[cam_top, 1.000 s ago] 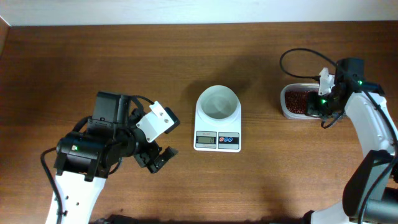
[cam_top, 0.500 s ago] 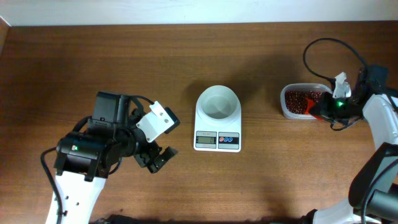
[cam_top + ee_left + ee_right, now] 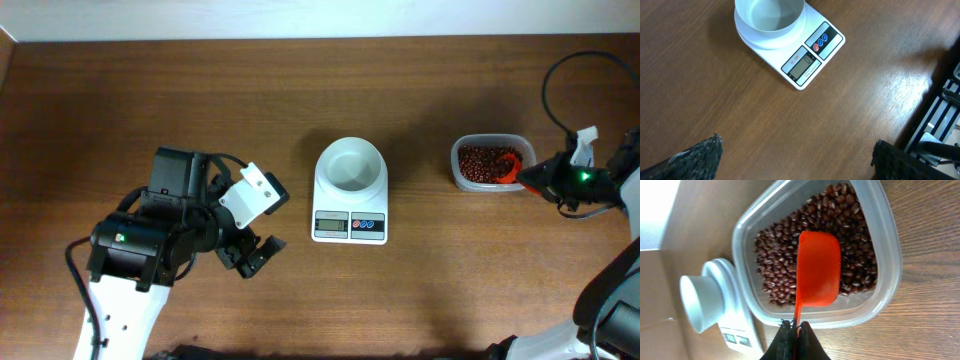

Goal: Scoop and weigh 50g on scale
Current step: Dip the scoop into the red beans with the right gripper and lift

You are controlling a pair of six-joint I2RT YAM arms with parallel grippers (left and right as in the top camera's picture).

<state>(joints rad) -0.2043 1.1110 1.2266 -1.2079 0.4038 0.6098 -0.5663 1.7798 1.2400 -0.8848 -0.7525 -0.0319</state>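
over at the right end of the brown wooden table [image 3: 200,90], the right gripper [image 3: 534,179] has backed out rightward in the last second. it was above the clear rectangular plastic tub [image 3: 888,255]; now it sits just off the tub's right rim. jaws pressed together, pinching the thin handle of the orange-red plastic measuring scoop [image 3: 819,272]. scoop head lies low over the small dark red-brown beans [image 3: 775,255], toward the tub's right side. reads as lining up a scooping stroke, not a lift; nothing scooped yet.

wrist view shows a smooth orange face with no beans on it, though i can't tell if that's the inside or the underside.

beans: loose matte grains, heaped, all inside the tub. tub wall glossy, see-through, rounded corners.

small white digital kitchen scale [image 3: 350,200] sits well apart to the left, its round white bowl [image 3: 350,164] empty, smooth plastic.

left gripper [image 3: 252,256] hasn't moved, jaws spread wide, holding nothing, rough dark pads [image 3: 697,155].
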